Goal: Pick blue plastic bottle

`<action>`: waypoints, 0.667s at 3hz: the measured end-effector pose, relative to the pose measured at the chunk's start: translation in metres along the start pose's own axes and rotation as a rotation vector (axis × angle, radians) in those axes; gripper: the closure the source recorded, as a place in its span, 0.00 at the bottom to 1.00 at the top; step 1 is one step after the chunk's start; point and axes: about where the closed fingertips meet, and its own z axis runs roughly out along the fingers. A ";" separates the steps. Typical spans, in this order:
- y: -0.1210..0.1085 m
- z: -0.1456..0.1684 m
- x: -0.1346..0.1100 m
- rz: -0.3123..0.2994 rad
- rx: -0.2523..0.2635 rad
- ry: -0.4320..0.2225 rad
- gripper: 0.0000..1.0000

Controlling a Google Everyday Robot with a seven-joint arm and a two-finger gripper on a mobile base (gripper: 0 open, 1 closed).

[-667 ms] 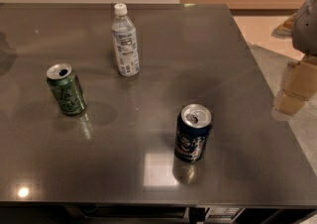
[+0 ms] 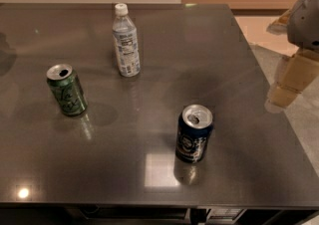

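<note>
- The blue can (image 2: 194, 134) stands upright nearest, right of the middle of the table (image 2: 219, 50). It lies in front of the line from the pincer to the bottle, so a low sweep from the right that strays to the near side could clip it and tip it. Its top is open, so any drink inside would spill.
- The green can (image 2: 67, 90) stands at the left, a little farther back and well apart from the bottle. It seems at little risk unless the reach overshoots far to the left.
- The pincer (image 2: 285, 89) hangs off the right edge of the table at about mid-depth, well apart from everything. It is fully open. If it arrives too narrow it would push the bottle rather than straddle it.
- The bottle (image 2: 125, 42) stands upright at the far side, left of centre, with bare table around it. It is tall, slim and probably light, so a nudge high up, or contact from one side first, could topple it and let it roll.
- Its plastic wall looks smooth. A hold near the cap or a weak squeeze could let it slip on the lift.
</note>
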 end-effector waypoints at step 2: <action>-0.038 0.022 -0.038 -0.025 -0.023 -0.117 0.00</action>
